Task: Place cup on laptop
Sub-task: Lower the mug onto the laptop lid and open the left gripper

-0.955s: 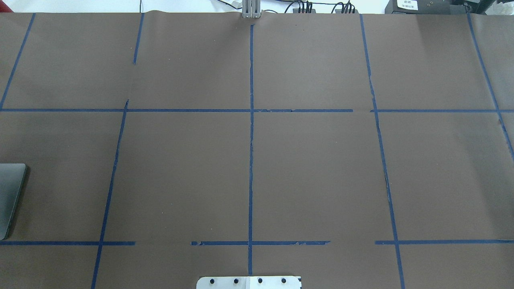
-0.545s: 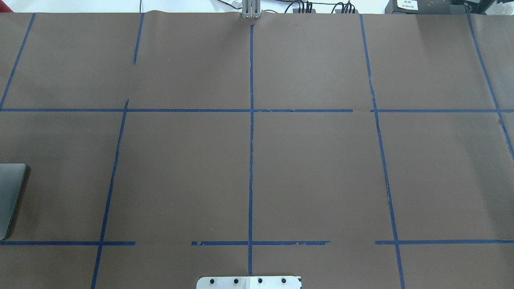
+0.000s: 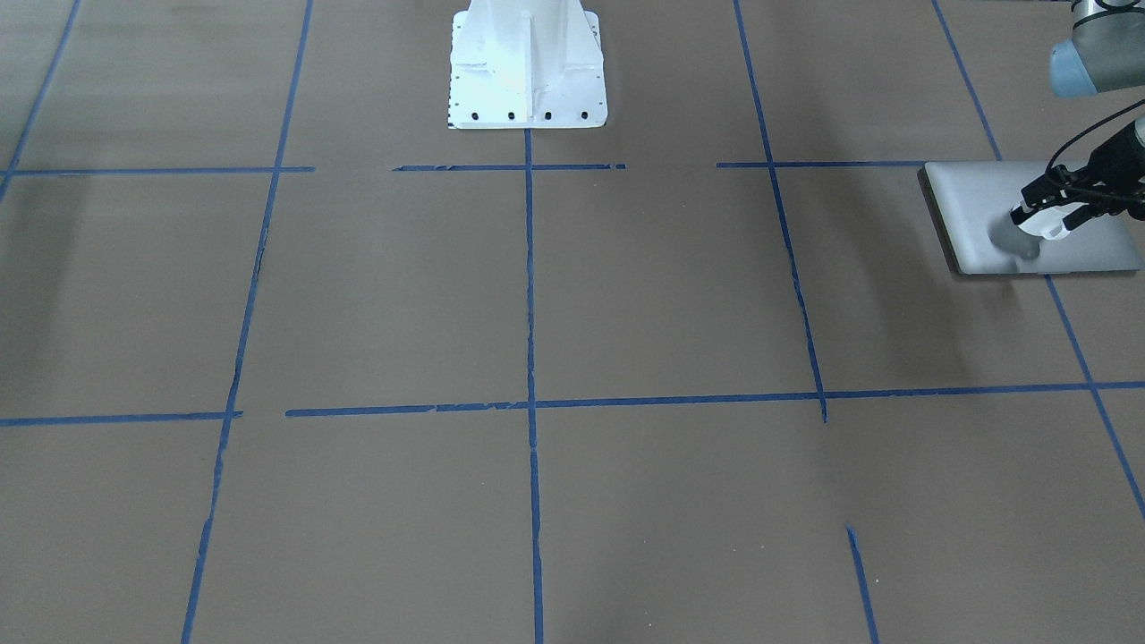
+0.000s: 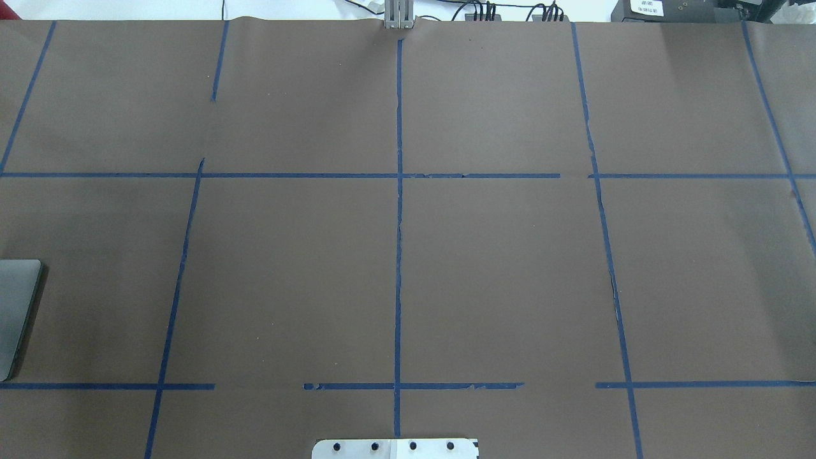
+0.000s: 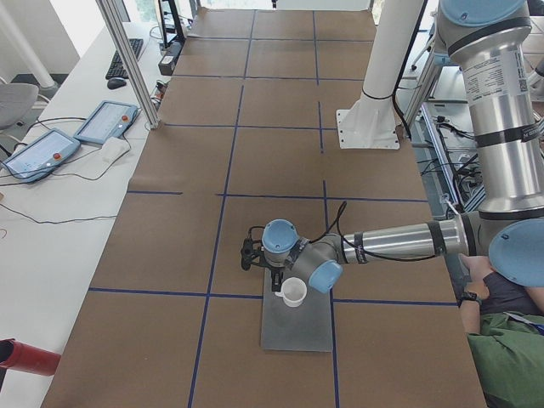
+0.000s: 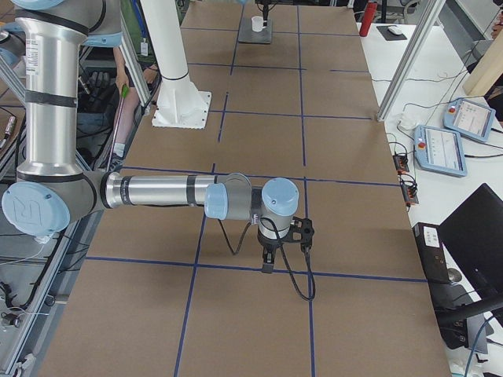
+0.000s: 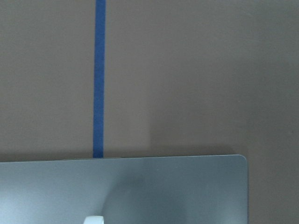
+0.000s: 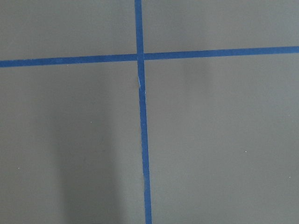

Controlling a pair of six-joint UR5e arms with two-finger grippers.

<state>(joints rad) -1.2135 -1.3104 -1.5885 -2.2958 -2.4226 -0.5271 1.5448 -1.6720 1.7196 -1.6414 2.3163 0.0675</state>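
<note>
The silver-grey laptop (image 3: 975, 201) lies closed at the table's left end; only its corner shows in the overhead view (image 4: 14, 306). My left gripper (image 3: 1040, 217) is open above the small white cup (image 3: 1045, 229), which is at the laptop's lid (image 5: 297, 327), casting a shadow there. I cannot tell whether the cup touches the lid. The cup (image 5: 293, 293) is upright. A white bit of the cup (image 7: 93, 219) shows at the bottom of the left wrist view, over the lid (image 7: 187, 186). My right gripper (image 6: 267, 263) hangs fingers-down over bare table; I cannot tell whether it is open or shut.
Brown paper with a blue tape grid (image 4: 398, 255) covers the table. The white robot base (image 3: 528, 63) stands at mid-table on the robot's side. Two teach pendants (image 5: 106, 121) lie on a side desk. A person (image 5: 510, 357) sits near the left arm.
</note>
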